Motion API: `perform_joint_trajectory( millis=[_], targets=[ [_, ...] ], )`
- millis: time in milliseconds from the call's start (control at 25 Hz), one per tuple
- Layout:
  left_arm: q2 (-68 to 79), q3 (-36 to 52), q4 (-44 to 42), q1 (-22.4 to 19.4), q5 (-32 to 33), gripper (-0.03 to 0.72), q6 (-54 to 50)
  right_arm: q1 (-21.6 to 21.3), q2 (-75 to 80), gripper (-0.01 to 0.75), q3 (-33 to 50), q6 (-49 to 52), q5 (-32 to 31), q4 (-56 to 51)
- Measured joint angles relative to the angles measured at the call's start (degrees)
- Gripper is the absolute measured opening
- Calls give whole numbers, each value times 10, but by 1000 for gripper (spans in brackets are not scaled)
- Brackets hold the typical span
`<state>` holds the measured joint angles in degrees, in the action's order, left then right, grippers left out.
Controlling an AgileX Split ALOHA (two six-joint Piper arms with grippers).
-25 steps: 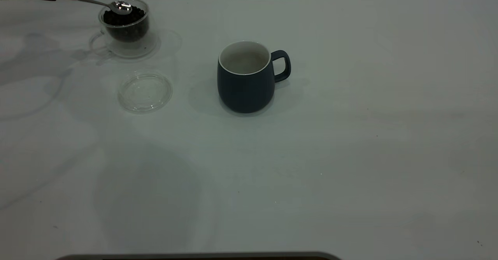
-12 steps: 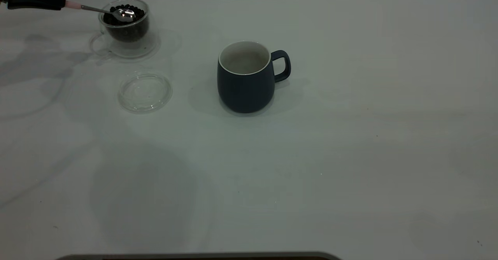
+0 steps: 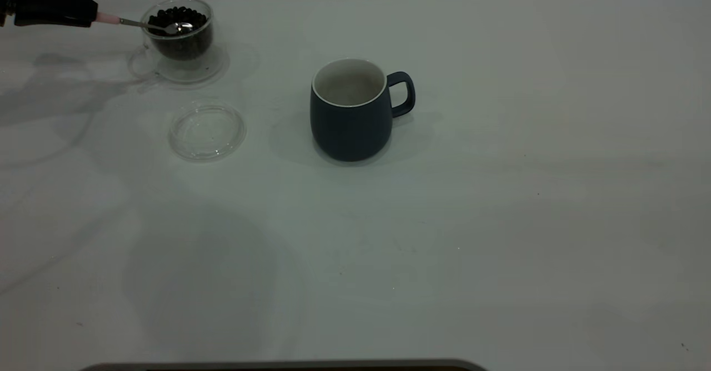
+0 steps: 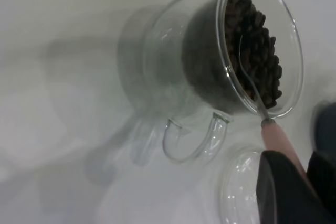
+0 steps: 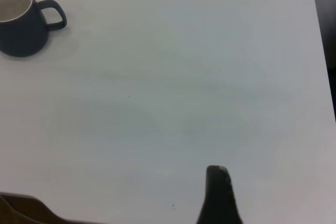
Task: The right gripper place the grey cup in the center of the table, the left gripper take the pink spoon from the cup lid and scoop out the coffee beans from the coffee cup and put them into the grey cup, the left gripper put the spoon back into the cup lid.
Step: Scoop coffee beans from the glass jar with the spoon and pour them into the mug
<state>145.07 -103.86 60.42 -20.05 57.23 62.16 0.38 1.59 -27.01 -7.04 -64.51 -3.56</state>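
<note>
My left gripper (image 3: 83,16) is at the table's far left corner, shut on the pink handle of the spoon (image 3: 106,19). The spoon's metal bowl (image 3: 178,27) dips into the coffee beans (image 3: 178,13) in the glass coffee cup (image 3: 179,43). In the left wrist view the gripper (image 4: 294,169) clamps the pink handle (image 4: 277,139), and the shaft runs into the beans (image 4: 252,45). The glass cup lid (image 3: 207,131) lies empty on the table. The dark grey cup (image 3: 350,121) stands upright near the table's middle, handle to the right, empty. My right gripper (image 5: 218,192) hangs over bare table, far from the grey cup (image 5: 18,30).
The glass cup stands straight on the table. The white table (image 3: 500,193) stretches to the right and front of the grey cup. The table's far edge runs just behind the glass cup.
The left gripper has moved right and lower. The spoon has flattened out and its bowl has sunk from above the beans into them. The cups and lid have not moved.
</note>
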Motion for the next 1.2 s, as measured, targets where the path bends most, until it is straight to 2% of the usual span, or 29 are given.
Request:
perform_joint_trajectory(
  millis=[520,1200],
  targets=[
    [0,0,-8,0,12,125,-100,0,0,588,0,0,0,0],
    [28,0,60,-26,49,125,-113,0,0,588,0,0,0,0]
  ],
)
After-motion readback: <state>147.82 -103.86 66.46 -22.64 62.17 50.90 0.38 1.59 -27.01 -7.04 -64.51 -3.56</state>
